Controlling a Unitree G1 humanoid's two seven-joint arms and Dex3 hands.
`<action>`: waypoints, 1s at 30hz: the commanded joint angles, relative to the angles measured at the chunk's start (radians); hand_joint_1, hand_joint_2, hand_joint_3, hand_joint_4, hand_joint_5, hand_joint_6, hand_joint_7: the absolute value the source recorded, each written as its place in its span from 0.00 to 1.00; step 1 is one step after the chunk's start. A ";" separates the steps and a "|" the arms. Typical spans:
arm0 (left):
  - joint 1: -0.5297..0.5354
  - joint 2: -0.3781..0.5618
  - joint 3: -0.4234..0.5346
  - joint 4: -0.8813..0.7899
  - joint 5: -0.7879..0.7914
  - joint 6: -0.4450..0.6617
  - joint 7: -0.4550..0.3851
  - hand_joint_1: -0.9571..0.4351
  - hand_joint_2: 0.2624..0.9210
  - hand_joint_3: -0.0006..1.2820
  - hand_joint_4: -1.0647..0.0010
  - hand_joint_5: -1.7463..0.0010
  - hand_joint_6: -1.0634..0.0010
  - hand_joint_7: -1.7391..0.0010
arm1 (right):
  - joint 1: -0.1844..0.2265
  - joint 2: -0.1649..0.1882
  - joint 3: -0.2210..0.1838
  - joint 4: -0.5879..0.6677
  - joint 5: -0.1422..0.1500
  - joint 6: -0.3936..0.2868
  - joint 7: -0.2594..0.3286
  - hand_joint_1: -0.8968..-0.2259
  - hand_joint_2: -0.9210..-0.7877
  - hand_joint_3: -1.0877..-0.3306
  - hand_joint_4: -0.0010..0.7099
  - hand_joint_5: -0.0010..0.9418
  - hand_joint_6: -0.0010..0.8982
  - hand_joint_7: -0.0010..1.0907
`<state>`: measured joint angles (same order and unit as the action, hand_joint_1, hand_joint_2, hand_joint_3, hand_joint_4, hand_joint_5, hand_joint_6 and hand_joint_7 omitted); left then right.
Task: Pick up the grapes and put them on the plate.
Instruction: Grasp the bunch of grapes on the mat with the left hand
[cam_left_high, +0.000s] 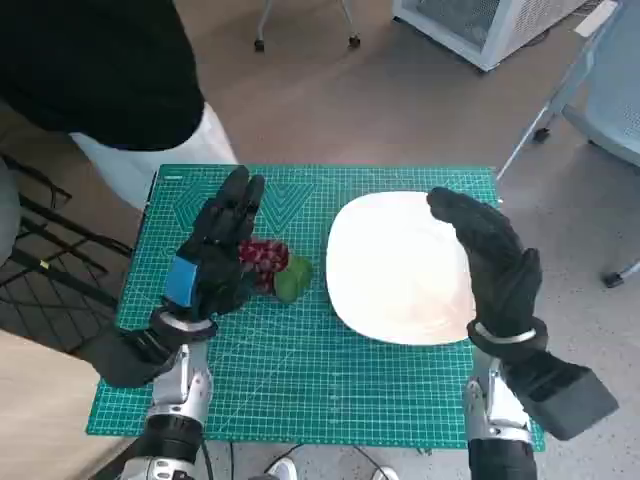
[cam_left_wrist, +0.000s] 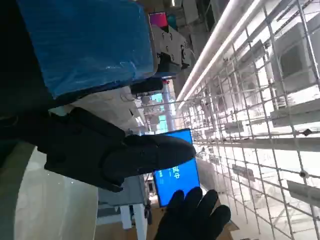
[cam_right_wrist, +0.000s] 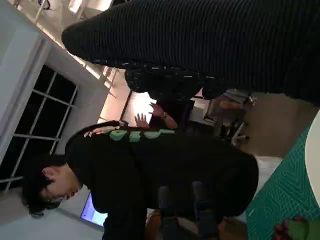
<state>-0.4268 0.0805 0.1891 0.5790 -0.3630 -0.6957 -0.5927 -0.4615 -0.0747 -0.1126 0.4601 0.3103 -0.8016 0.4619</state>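
- At the far left of the head view a person (cam_left_high: 110, 80) in a dark top stands just beyond the surface; a green cutting mat (cam_left_high: 300, 370) covers that surface.
- Our left robot hand (cam_left_high: 215, 255) hovers over the left half of the mat, fingers spread and holding nothing, its palm well above the grapes (cam_left_high: 268, 262).
- The grapes lie on the mat between that robot hand and the plate (cam_left_high: 390, 300): a small dark-red cluster with a green leafy piece on the side nearer the plate, partly hidden under the fingers. No finger touches them yet.
- The step in hand, as we judge it, is the grasp. We would lower the left robot hand squarely over the red part, close the fingers round the whole bunch and not the green end, and squeeze gently, since the bunch looks soft and lumpy and may roll.
- The white plate sits just beside the grapes, bare in the middle, so the carry is short.
- Our right robot hand (cam_left_high: 495, 265) hangs above the plate's right edge, fingers apart and empty; it should keep off the landing spot.
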 joint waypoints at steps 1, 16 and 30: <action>0.010 0.004 -0.004 -0.018 -0.006 0.017 -0.004 0.15 1.00 0.39 0.88 1.00 0.76 1.00 | 0.003 -0.001 -0.002 0.008 -0.002 0.011 -0.001 0.29 0.00 0.52 0.47 0.01 0.03 0.50; 0.022 -0.007 -0.006 -0.035 -0.018 0.038 -0.017 0.14 1.00 0.39 0.88 1.00 0.76 1.00 | 0.004 -0.006 -0.003 0.000 -0.006 0.018 -0.004 0.28 0.00 0.52 0.47 0.01 0.02 0.51; 0.037 -0.009 -0.006 -0.056 -0.020 0.041 -0.021 0.14 1.00 0.39 0.88 1.00 0.76 1.00 | 0.005 -0.004 -0.002 -0.013 -0.008 0.029 -0.008 0.28 0.00 0.52 0.47 0.01 0.02 0.51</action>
<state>-0.4047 0.0726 0.1839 0.5421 -0.3699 -0.6568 -0.6107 -0.4674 -0.0785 -0.1144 0.4468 0.3095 -0.7872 0.4614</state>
